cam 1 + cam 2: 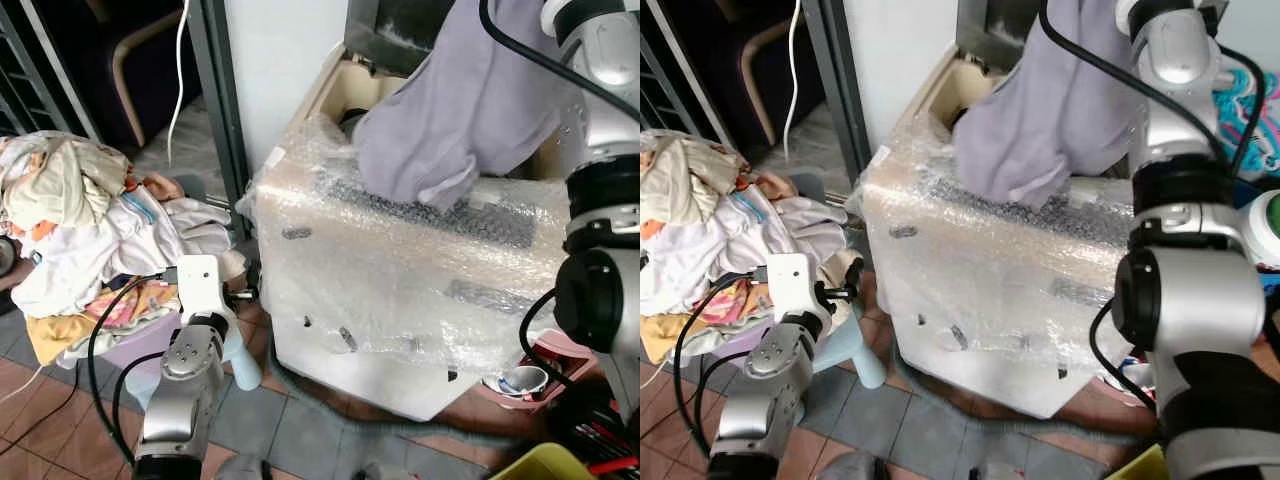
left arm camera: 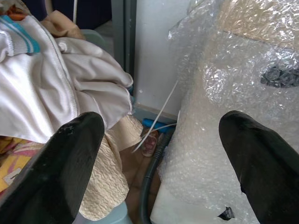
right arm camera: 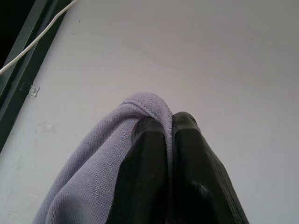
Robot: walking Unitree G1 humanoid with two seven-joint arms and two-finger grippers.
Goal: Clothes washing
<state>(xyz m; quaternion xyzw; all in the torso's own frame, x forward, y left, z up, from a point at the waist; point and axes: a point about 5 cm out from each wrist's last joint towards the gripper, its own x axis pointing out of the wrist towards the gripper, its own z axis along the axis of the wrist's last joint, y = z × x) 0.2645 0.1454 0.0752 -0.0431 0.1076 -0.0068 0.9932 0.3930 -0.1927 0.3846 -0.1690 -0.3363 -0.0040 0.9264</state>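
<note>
Right wrist view has the right gripper (image 3: 169,122) pinching a fold of the lilac garment (image 1: 470,110), fingers pressed tight on it, the cloth dangling over the open top of the bubble-wrapped washing machine (image 1: 400,260). Left gripper (image 2: 154,154) hangs spread beside the laundry pile (image 1: 90,230). Early days, I'd say: one piece going in, the heap waiting.

We're in a home laundry corner. A bubble-wrapped washing machine (image 1: 400,270) stands against the white wall (image 1: 275,60) on a tiled floor (image 1: 270,420). Beside it, a heap of clothes (image 1: 90,230) is piled high.
</note>
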